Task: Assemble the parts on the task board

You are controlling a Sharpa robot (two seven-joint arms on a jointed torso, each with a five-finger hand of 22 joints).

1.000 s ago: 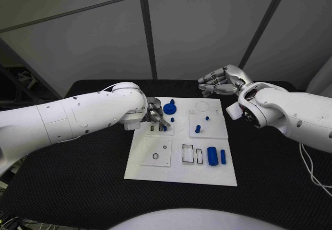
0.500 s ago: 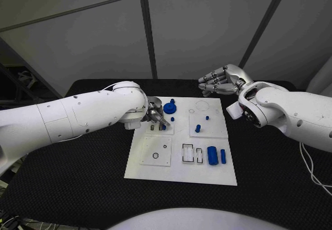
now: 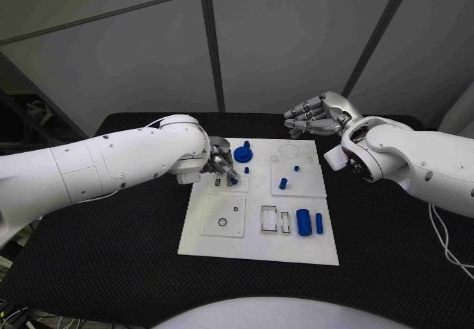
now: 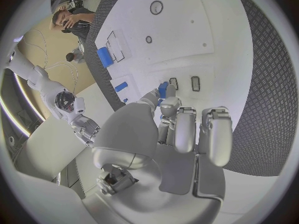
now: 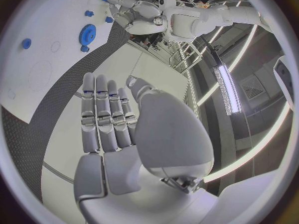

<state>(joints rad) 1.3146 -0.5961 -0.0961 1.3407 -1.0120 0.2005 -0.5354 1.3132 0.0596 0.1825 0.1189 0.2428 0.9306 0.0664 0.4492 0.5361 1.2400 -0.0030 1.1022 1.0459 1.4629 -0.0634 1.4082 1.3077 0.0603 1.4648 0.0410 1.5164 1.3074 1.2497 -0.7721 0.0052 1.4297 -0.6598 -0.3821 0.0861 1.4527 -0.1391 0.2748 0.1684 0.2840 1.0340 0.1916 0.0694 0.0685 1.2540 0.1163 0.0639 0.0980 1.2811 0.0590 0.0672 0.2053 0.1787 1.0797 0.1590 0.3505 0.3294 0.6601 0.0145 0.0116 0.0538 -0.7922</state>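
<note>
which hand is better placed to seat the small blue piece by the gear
Left, probably. The left hand is already over the board beside the gear, pinching a small blue piece at its fingertips. The right hand hovers off the board's far edge, holding nothing.

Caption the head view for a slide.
Left hand holds a small blue part at the task board; right hand hovers beyond it.

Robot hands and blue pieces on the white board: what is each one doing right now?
left hand: pinches a small blue part over the task board.
right hand: holds nothing, fingers apart, past the board's far edge.
blue gear: lying flat.
blue peg: standing upright.
blue cylinder: lying on its side.
</note>
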